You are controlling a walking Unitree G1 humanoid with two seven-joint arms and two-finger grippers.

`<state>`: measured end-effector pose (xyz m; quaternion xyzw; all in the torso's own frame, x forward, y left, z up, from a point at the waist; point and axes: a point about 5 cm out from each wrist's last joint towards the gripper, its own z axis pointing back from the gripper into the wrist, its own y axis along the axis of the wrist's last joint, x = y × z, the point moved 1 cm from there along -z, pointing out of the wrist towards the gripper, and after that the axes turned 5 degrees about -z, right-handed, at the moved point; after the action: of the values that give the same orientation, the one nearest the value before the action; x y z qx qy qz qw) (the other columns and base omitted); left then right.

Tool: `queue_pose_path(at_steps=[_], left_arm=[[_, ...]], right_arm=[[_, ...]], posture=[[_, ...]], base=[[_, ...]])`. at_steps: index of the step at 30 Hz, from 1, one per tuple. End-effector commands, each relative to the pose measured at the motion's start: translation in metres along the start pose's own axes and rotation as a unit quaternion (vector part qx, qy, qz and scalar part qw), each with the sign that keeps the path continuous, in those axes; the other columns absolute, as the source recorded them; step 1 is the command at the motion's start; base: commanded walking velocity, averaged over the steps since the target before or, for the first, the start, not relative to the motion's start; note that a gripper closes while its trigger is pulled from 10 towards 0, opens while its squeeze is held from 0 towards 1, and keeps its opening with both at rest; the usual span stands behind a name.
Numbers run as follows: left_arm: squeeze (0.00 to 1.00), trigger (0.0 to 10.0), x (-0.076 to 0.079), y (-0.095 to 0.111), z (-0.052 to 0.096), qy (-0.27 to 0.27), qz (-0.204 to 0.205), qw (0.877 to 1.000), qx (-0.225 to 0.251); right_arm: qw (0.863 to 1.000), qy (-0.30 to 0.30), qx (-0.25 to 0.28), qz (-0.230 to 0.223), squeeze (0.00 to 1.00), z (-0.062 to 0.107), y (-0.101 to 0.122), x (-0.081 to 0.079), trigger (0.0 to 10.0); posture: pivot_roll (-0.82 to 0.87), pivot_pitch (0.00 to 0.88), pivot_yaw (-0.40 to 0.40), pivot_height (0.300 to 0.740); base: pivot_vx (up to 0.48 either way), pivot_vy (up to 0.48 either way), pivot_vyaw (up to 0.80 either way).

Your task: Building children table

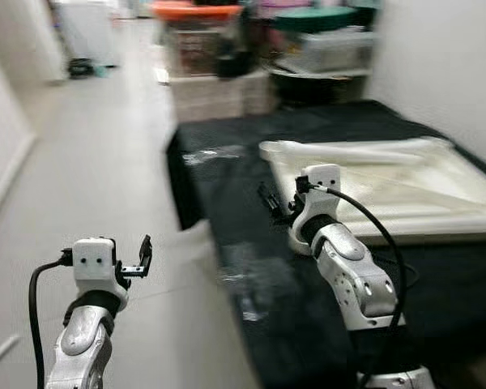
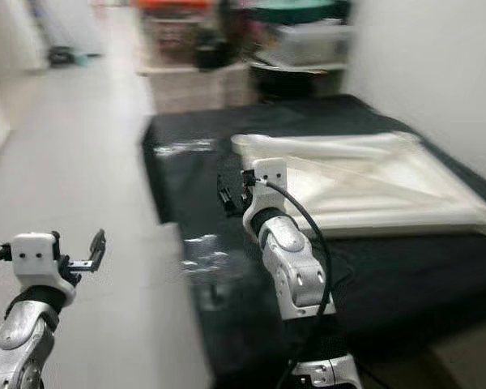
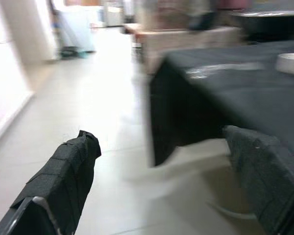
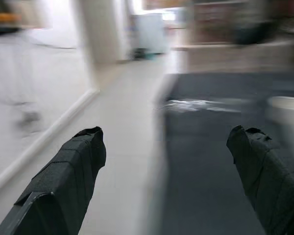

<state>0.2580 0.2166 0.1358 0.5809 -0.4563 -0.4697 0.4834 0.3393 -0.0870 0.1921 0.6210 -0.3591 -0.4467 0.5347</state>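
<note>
Floor (image 1: 105, 186): pale, smooth, running from the near foreground back to a white wall on the robot's left; views blurred.

Black cloth (image 1: 251, 267): dark sheet spread over a raised table on the robot's right, with shiny clear patches near its left edge and its near corner.

Tabletop (image 1: 389, 186): large white flat panel, the piece of the children's table, lying on the black cloth toward the right, near the right-hand wall. A long white rounded bar (image 1: 348, 152) lies along its far edge.

Storage stack (image 1: 219, 65): boxes and bins with orange and green lids, piled beyond the far end of the cloth; details too blurred to tell.

Right arm: silver, with a black cable looping along it, reaching forward over the cloth. Right gripper (image 1: 269, 203): held above the cloth just beside the near left corner of the tabletop; fingers (image 4: 68, 181) spread wide apart, holding nothing.

Left arm: silver, raised over the bare floor, well apart from the cloth. Left gripper (image 1: 144, 255): fingers (image 3: 63, 181) spread wide, holding nothing.
</note>
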Motion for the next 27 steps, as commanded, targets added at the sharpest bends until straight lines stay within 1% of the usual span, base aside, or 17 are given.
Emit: queue_pose_path(at_steps=[1, 3, 6, 8, 9, 16, 22, 23, 25, 26, 27], left_arm=[[0.0, 10.0, 0.002, 0.001, 0.002, -0.001, 0.0, 1.0, 0.002], [0.0, 10.0, 0.005, 0.001, 0.002, -0.007, -0.004, 1.0, 0.004], [0.0, 10.0, 0.007, 0.001, 0.002, -0.011, -0.003, 1.0, 0.001], [0.0, 10.0, 0.007, 0.001, 0.002, -0.012, -0.002, 1.0, 0.002], [0.0, 10.0, 0.007, 0.001, 0.001, -0.013, -0.002, 1.0, 0.002], [0.0, 10.0, 0.007, 0.001, -0.001, -0.014, -0.006, 1.0, 0.003], [0.0, 10.0, 0.007, 0.001, -0.002, -0.017, -0.001, 1.0, 0.002], [0.0, 10.0, 0.007, 0.002, -0.001, -0.02, -0.007, 1.0, 0.004], [0.0, 10.0, 0.007, 0.002, -0.001, -0.02, -0.007, 1.0, 0.004], [0.0, 10.0, 0.009, 0.001, 0.006, -0.025, -0.022, 0.999, 0.006], [0.0, 10.0, 0.009, 0.001, 0.006, -0.025, -0.022, 0.999, 0.006]], right_arm=[[1.0, 0.001, -0.006, 0.001, 0.0, 0.002, -0.004, 0.002, 10.0], [1.0, -0.004, -0.006, -0.017, 0.0, 0.001, -0.005, 0.003, 10.0], [1.0, -0.01, 0.0, -0.021, 0.0, 0.0, -0.004, 0.005, 10.0], [0.999, -0.018, 0.005, -0.041, 0.0, 0.0, -0.003, 0.007, 10.0], [0.999, -0.025, 0.008, -0.042, 0.0, 0.0, -0.003, 0.009, 10.0], [0.999, -0.036, 0.003, -0.038, 0.0, 0.0, -0.005, 0.014, 10.0], [0.998, -0.049, 0.004, -0.039, 0.0, 0.0, -0.006, 0.02, 10.0], [0.998, -0.053, 0.01, -0.018, 0.0, 0.002, -0.006, 0.023, 10.0], [0.998, -0.053, 0.01, -0.018, 0.0, 0.002, -0.006, 0.023, 10.0], [0.998, -0.053, 0.021, 0.041, 0.0, 0.011, -0.01, 0.029, 10.0], [0.998, -0.053, 0.021, 0.041, 0.0, 0.011, -0.01, 0.029, 10.0]], posture=[[0.05, 0.0, -0.05, 0.74], [0.05, 0.0, -0.051, 0.74], [0.05, 0.0, -0.051, 0.74], [0.05, 0.0, -0.049, 0.74], [0.05, 0.0, -0.048, 0.74], [0.05, 0.0, -0.048, 0.74], [0.05, 0.0, -0.047, 0.74], [0.06, 0.0, -0.051, 0.74], [0.06, 0.0, -0.051, 0.74], [0.05, 0.0, -0.052, 0.74], [0.05, 0.0, -0.052, 0.74]], base=[[0.0, 0.266, 0.8], [0.0, 0.0, 0.8], [0.0, 0.0, 0.8], [0.0, 0.0, 0.0], [0.0, 0.0, 0.0], [0.0, 0.0, 0.0], [0.0, 0.0, 0.0], [0.0, 0.0, 0.0], [0.0, 0.0, 0.0], [0.0, 0.0, 0.0], [0.0, 0.0, 0.0]])
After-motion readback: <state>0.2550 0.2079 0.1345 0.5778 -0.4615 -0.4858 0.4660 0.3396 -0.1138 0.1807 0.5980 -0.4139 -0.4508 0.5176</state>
